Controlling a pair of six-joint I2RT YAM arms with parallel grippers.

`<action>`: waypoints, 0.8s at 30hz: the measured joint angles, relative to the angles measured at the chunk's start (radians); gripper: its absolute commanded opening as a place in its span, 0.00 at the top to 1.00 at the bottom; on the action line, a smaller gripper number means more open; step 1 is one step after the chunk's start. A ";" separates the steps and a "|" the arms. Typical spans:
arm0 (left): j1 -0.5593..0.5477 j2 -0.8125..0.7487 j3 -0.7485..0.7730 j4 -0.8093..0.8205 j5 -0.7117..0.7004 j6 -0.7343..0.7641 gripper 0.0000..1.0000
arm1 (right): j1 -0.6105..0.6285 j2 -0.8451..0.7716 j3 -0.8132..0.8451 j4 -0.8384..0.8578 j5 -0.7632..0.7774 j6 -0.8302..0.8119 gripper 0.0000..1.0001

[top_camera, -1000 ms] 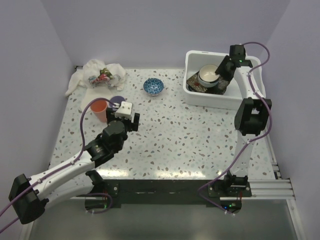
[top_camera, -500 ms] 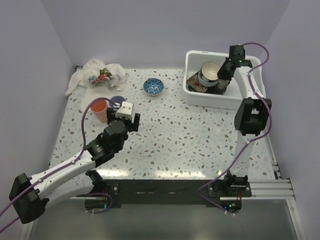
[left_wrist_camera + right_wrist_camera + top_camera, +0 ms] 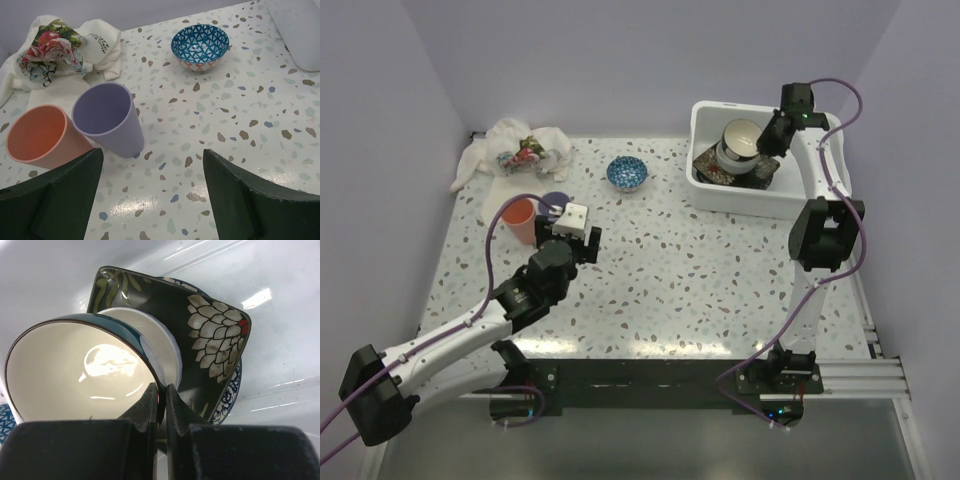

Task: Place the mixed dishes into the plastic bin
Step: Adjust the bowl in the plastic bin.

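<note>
My right gripper point(image 3: 767, 140) is inside the white plastic bin point(image 3: 740, 205), shut on the rim of a cream-lined dark bowl point(image 3: 80, 370) and holding it slightly tilted. Below the bowl lie a dark floral square plate point(image 3: 210, 335) and a blue-patterned plate point(image 3: 231, 390). My left gripper point(image 3: 152, 190) is open and empty well above the table. A purple cup point(image 3: 107, 117) and an orange cup point(image 3: 40, 135) stand just ahead of it to the left. A small blue patterned bowl point(image 3: 200, 46) sits farther back.
A white cloth with a red-green print point(image 3: 520, 150) lies crumpled at the back left, behind the cups. The bin's corner point(image 3: 297, 30) shows at the upper right of the left wrist view. Purple walls close in the table on three sides.
The right gripper has tilted the cream-lined bowl slightly in the bin and shifted slightly up. The left arm has barely moved.
</note>
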 measured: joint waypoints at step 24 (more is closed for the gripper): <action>0.000 0.032 0.003 -0.018 0.018 0.000 0.15 | 0.000 0.062 0.062 -0.058 0.007 -0.015 0.89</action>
